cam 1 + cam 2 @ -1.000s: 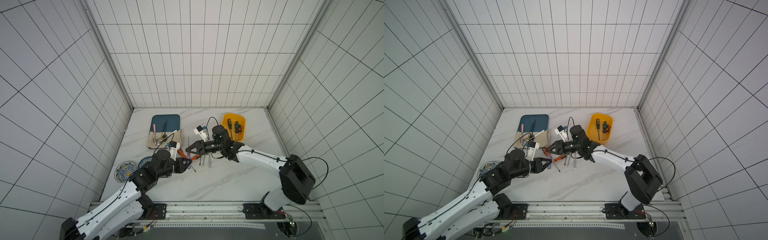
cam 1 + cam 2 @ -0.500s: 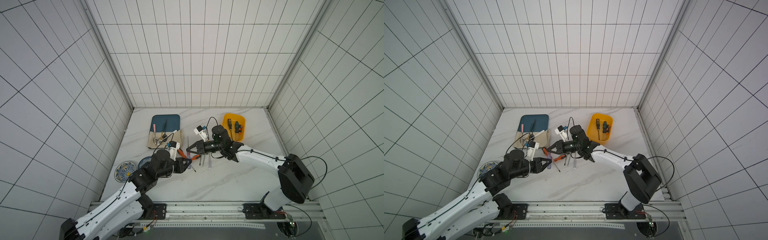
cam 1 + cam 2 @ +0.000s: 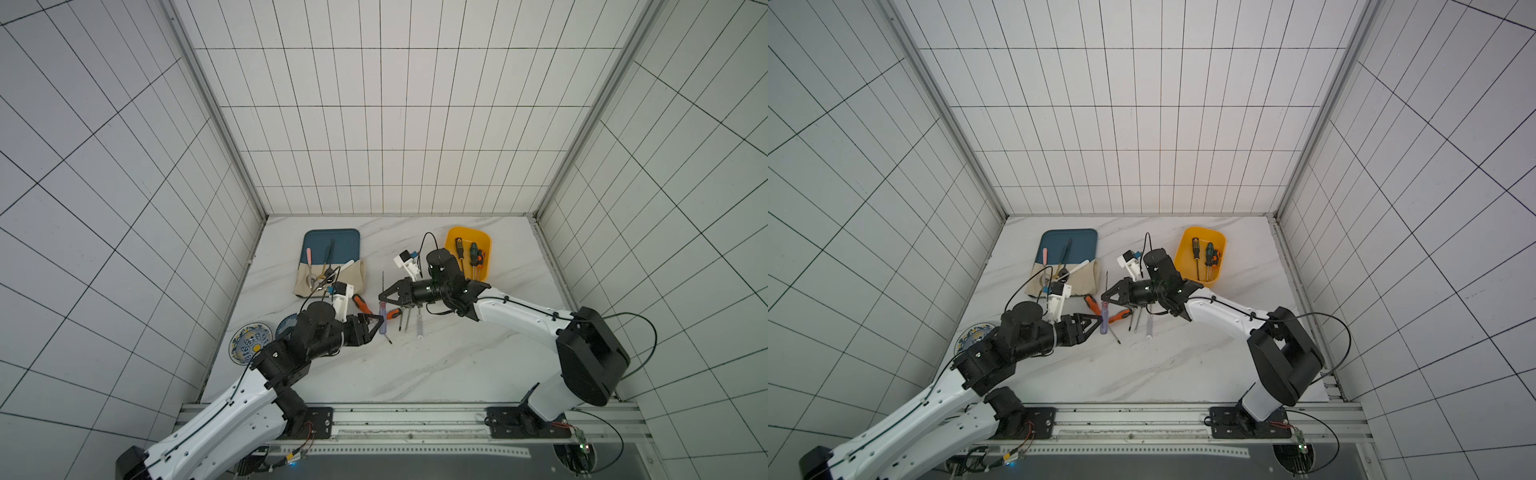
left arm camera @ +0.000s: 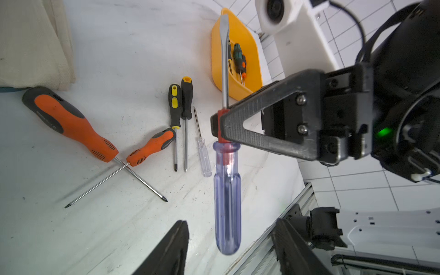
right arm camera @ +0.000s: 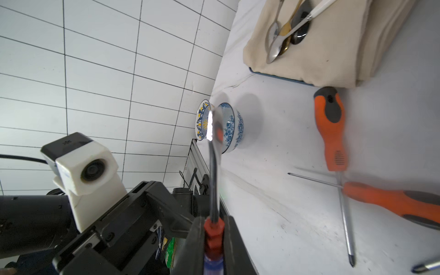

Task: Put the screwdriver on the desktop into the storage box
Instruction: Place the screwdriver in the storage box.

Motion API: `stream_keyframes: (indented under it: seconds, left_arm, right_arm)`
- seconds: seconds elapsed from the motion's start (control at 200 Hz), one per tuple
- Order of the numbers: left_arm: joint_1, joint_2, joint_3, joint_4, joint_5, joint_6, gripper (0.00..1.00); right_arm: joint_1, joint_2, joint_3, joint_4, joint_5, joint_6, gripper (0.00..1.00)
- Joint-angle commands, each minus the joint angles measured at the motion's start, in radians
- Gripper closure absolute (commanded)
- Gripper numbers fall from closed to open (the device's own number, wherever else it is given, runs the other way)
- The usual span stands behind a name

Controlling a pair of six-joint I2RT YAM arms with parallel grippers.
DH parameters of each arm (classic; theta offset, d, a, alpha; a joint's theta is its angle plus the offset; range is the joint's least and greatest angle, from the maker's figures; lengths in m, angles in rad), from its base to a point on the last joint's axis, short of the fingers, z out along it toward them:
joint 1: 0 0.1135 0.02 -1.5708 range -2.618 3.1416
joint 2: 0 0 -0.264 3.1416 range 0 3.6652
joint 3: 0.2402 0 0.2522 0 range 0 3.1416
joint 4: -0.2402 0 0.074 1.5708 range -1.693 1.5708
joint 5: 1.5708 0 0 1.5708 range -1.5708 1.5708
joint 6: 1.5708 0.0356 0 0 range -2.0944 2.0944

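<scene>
With three screwdrivers (image 3: 473, 253) in the storage box (image 3: 467, 232), the right gripper (image 4: 217, 128) clamps a blue-handled flathead (image 4: 227, 195) short of it, the left gripper (image 4: 229, 222) gapes open, and five other screwdrivers (image 4: 71, 121) lie on the desktop (image 3: 415, 365).

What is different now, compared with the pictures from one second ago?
The right gripper closed on the red collar of the blue screwdriver. The left gripper then opened and let go of its handle: a handover. Both arms hardly moved. The other screwdrivers on the desktop and the storage box stayed as they were.
</scene>
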Motion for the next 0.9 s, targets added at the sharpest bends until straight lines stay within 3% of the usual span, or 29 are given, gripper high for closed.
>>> stream_keyframes:
  seconds: [0.0, 0.13, 0.28, 0.495, 0.669, 0.894]
  left_arm:
    - [0.003, -0.054, -0.015, -0.058, -0.086, -0.036, 0.35]
    - [0.003, -0.065, -0.004, -0.162, -0.137, -0.060, 0.30]
    - [0.002, -0.063, -0.025, -0.168, -0.143, -0.076, 0.29]
    - [0.003, -0.063, -0.035, -0.172, -0.135, -0.080, 0.29]
    - [0.003, -0.051, -0.043, -0.171, -0.125, -0.080, 0.29]
    - [0.004, -0.038, -0.022, -0.201, -0.137, -0.063, 0.28]
  right_arm:
    - [-0.062, -0.028, 0.086, -0.156, 0.072, -0.095, 0.98]
    - [-0.189, -0.055, 0.120, -0.282, 0.133, -0.125, 0.97]
    - [-0.340, -0.071, 0.223, -0.491, 0.303, -0.211, 0.97]
    - [-0.528, 0.037, 0.402, -0.671, 0.496, -0.262, 0.97]
    - [-0.560, 0.209, 0.602, -0.779, 0.696, -0.339, 0.96]
    - [-0.572, 0.419, 0.797, -0.897, 0.753, -0.382, 0.95]
